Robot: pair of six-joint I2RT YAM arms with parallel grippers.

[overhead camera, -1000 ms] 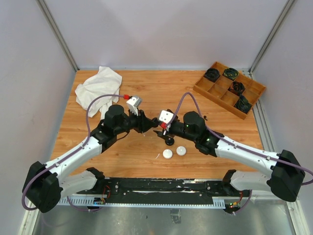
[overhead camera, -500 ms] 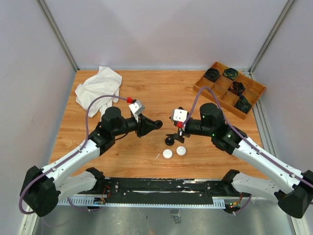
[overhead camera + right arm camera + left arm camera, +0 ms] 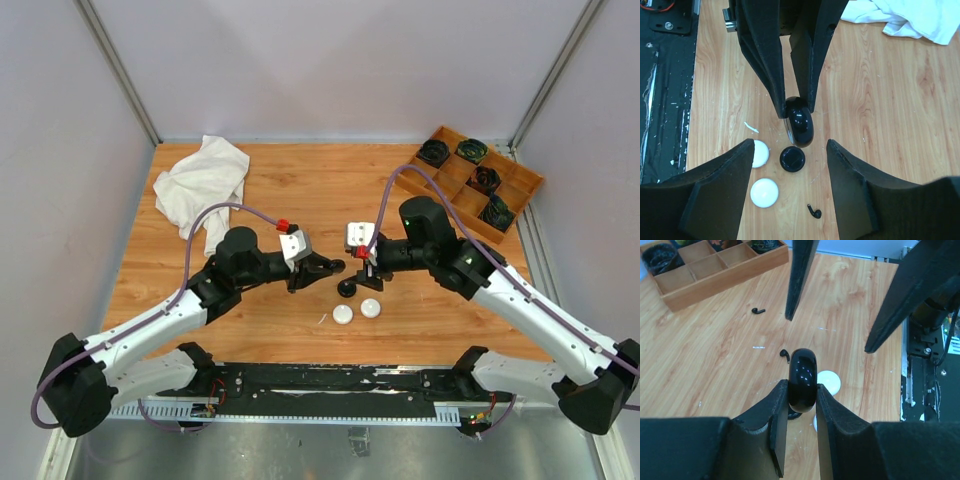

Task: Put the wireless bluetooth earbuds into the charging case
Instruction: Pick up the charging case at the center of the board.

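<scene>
While the left gripper [image 3: 802, 390] is clamped tight on the black charging case [image 3: 802, 374], holding that glossy puck up on its edge well above the wood, the right gripper [image 3: 789, 146] hangs facing it with its jaws spread wide and nothing between them. Looking down through that open gap you see the black earbud [image 3: 814, 212] lying flat on the table [image 3: 260, 200], touching nothing, a little back from the fingertips toward the right arm's own side. Its stem slants across the gap, neither in line with the fingers nor square to them. To my eye that is what picking up that earbud would depend on: the right arm is plainly the nearer one, and it would have to draw back a touch, drop, and perhaps turn its wrist so the fingers close across the stem rather than along it. On the table, well below the held case, sits a black round piece [image 3: 792, 159]; the two are not hinged together. Beside that lies a pair of white pucks [image 3: 764, 192], near each other but apart. A second black earbud [image 3: 758, 310] rests further off, toward the wooden tray [image 3: 715, 277], well away from both grippers
</scene>
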